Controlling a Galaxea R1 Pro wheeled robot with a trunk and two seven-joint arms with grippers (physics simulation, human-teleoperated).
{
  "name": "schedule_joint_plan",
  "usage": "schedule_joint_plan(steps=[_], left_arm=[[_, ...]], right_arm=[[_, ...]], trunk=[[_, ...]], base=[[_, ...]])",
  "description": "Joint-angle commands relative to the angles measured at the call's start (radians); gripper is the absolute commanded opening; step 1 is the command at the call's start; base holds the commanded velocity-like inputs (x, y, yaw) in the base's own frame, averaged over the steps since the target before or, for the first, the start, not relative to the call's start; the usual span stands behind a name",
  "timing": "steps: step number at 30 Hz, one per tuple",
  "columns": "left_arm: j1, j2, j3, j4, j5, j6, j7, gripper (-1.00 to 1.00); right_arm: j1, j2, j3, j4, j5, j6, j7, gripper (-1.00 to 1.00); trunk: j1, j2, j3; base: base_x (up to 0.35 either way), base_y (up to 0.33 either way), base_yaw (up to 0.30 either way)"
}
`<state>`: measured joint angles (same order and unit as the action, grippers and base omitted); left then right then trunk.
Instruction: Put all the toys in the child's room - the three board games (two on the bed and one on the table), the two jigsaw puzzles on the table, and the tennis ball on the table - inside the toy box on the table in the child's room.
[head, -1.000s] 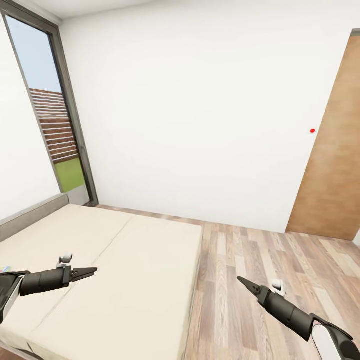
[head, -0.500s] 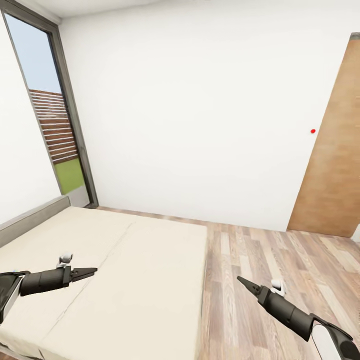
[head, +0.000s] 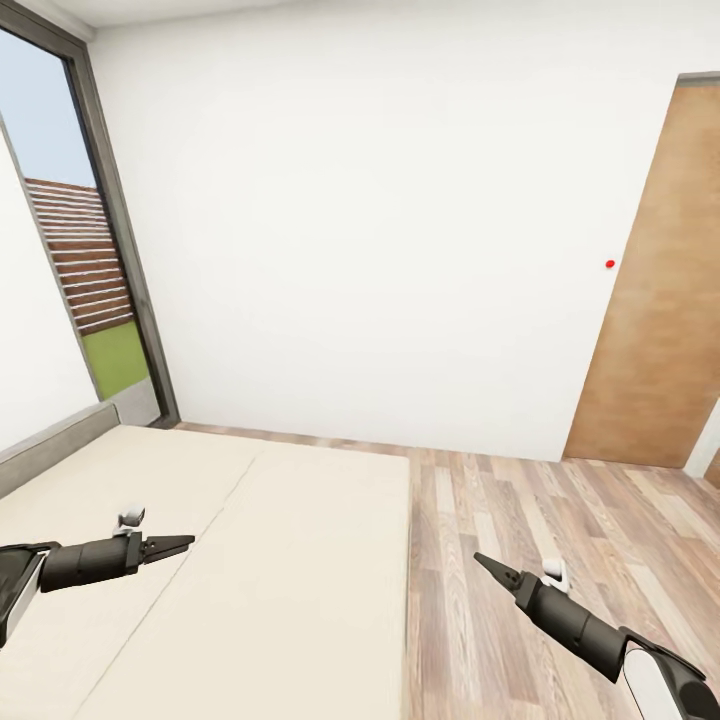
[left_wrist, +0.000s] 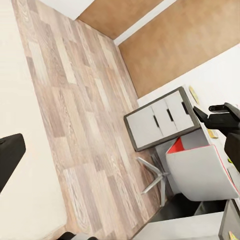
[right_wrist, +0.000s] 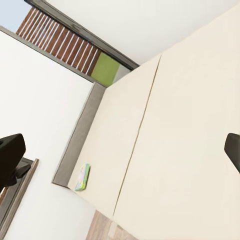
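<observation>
Plainly, both arms hang idle while the robot is on its way. The left end effector (head: 185, 545) hovers over the bed (head: 290, 540) with nothing in it. Its wrist view has a dark finger (left_wrist: 10, 155) out at the picture's edge, so I judge it spread. The right end effector (head: 482, 562) is held above the wood floor (head: 520, 520) just beside the mattress. Its two fingers (right_wrist: 11, 150) stand wide apart at either side of its wrist view, also empty. Well ahead of the right end effector, across the cream mattress and close to the grey headboard (right_wrist: 80, 135), lies a thin box with a green edge (right_wrist: 83, 177), most likely one of the board games; its print is too small to read. Beyond the left end effector, across the floor, the white drawers (left_wrist: 160, 120) of the worktop and a grey chair (left_wrist: 200, 172) show, well apart from the bed. Farther off are the white wall, the brown door (head: 650, 300) and the tall window (head: 90, 260). The step in hand looks like the approach to the bed to fetch a game. The next move calls for turning toward the headboard end and closing in until the box is within an arm's reach.
</observation>
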<state>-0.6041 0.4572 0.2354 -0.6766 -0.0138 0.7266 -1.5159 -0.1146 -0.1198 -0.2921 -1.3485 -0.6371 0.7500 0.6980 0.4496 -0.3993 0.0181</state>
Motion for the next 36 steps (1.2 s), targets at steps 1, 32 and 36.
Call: schedule_joint_plan(steps=[1, 32, 36], left_arm=[[0.0, 0.0, 0.001, 0.0, -0.002, 0.01, -0.004, 1.0], [0.0, 0.001, 0.001, 0.0, -0.002, 0.011, -0.004, 1.0], [0.0, 0.001, 0.001, 0.0, -0.002, 0.011, -0.004, 1.0]], right_arm=[[0.0, 0.0, -0.001, 0.0, -0.003, 0.006, 0.001, 1.0], [0.0, 0.0, -0.001, 0.0, -0.012, 0.006, 0.003, 1.0], [0.0, -0.001, -0.002, 0.0, -0.012, 0.006, 0.003, 1.0]], trunk=[[0.0, -0.001, 0.0], [0.0, -0.001, 0.014], [0.0, -0.001, 0.015]], base=[[0.023, 0.015, -0.012], [0.002, 0.148, -0.079], [0.0, 0.284, -0.047]])
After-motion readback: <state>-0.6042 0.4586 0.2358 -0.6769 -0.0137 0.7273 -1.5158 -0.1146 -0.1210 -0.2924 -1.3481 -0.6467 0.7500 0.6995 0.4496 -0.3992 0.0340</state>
